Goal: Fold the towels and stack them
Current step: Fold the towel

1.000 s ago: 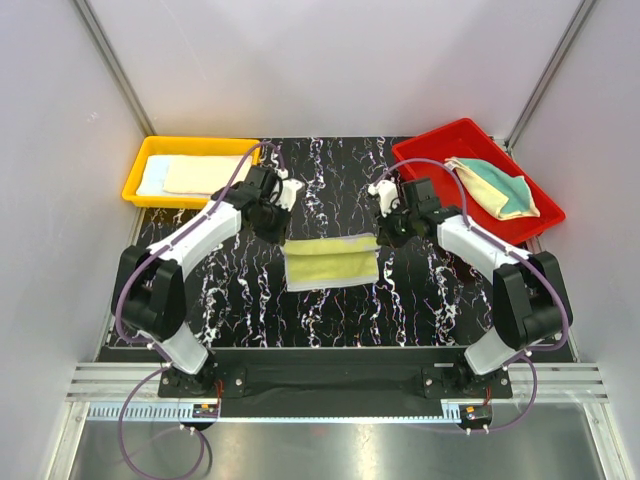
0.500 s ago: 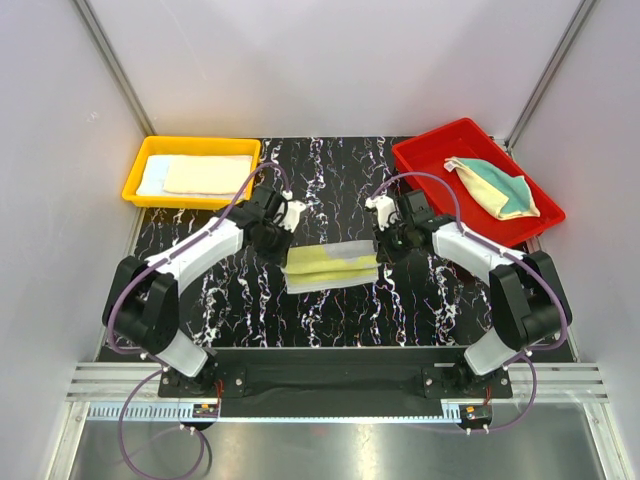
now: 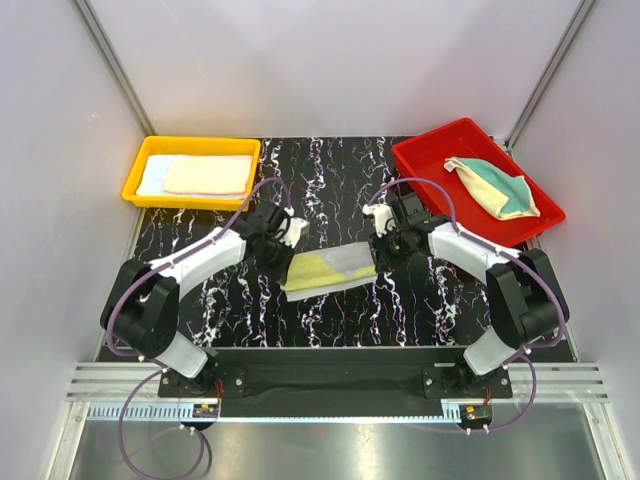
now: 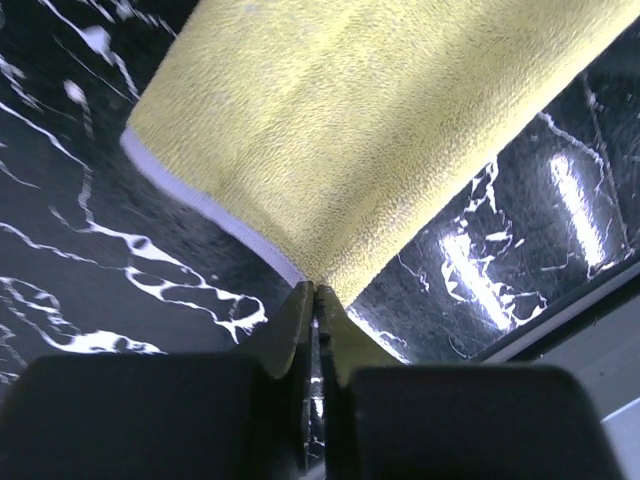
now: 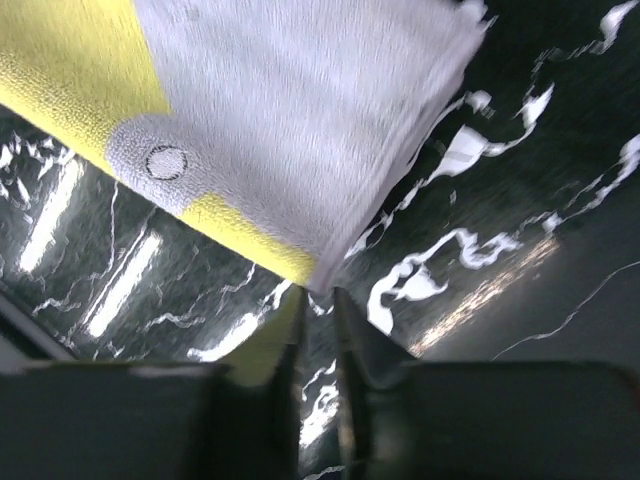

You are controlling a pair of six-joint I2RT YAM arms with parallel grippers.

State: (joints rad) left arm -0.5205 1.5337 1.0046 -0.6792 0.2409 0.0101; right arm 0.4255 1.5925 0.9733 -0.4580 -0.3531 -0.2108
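Note:
A yellow towel (image 3: 328, 270) with a grey face lies folded and slightly askew on the black marble table (image 3: 330, 180), between the two grippers. My left gripper (image 3: 285, 250) is at the towel's left end. In the left wrist view its jaws (image 4: 315, 290) are pressed almost together on a corner of the yellow towel (image 4: 370, 130). My right gripper (image 3: 380, 250) is at the right end. In the right wrist view its jaws (image 5: 318, 295) stand slightly apart, and the towel's (image 5: 300, 110) corner rests just at their tips.
A yellow tray (image 3: 135, 180) at the back left holds a flat light blue towel (image 3: 152, 175) and a cream one (image 3: 208, 175). A red tray (image 3: 430, 160) at the back right holds a crumpled yellow and teal towel (image 3: 495, 188). White walls enclose the table.
Both grippers came nearer and lower with the towel's edge, laying it folded over itself. The right jaws have parted a little.

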